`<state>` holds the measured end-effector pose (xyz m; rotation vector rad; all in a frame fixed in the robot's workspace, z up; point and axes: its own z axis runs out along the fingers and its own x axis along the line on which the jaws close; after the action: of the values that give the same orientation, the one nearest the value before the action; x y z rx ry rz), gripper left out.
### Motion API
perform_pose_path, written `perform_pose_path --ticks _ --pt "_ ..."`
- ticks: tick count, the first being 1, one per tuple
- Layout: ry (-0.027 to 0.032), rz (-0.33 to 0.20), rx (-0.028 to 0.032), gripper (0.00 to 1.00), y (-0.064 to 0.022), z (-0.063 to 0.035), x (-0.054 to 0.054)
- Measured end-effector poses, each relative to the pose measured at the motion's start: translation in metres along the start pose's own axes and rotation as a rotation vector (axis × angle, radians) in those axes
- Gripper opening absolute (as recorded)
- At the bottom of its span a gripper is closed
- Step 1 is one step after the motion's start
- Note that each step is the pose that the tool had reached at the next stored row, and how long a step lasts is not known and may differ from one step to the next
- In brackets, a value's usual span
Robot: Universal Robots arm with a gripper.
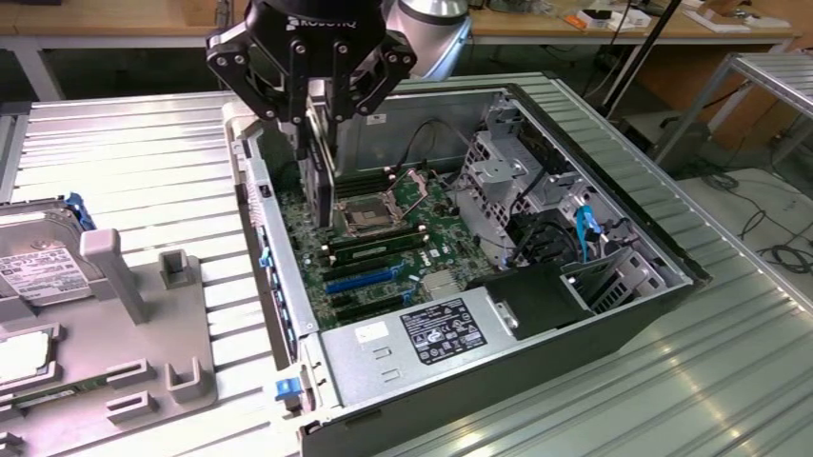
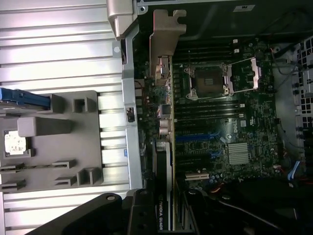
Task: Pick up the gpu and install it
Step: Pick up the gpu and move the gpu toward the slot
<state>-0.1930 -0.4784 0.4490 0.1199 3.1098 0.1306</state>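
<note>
From the exterior view: gripper (image 1: pixel 315 109) clamped on the top edge of the gpu (image 1: pixel 322 176), holding it upright and edge-down inside the open case (image 1: pixel 610 181), over the motherboard (image 1: pixel 432 243) just beside the CPU socket (image 1: pixel 368 217). Blue slots (image 1: pixel 362 279) further along the board, bare. Cannot tell whether the card's lower edge touches the board. Tray (image 1: pixel 152 314) and hard drive (image 1: pixel 38 271) well apart, on the exterior view's left. From the wrist view: looking down on the gpu (image 2: pixel 165 112) edge-on, running close along the rear wall (image 2: pixel 128 98), silvery bracket (image 2: pixel 165 34) at its far end, blue slots (image 2: pixel 195 138) just beside the card rather than under it. Judged as the install step: pick-up done, card inside the case but not yet seated. Seating calls for lining the connector edge squarely over a slot, bracket set against the rear opening, then a straight, even press with no tilt.
</note>
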Motion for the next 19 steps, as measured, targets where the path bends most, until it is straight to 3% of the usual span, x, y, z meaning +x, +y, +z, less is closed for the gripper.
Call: perform_pose_path --ticks 19 --pt "0.0000 0.000 0.0000 0.27 0.0017 0.0006 -0.017"
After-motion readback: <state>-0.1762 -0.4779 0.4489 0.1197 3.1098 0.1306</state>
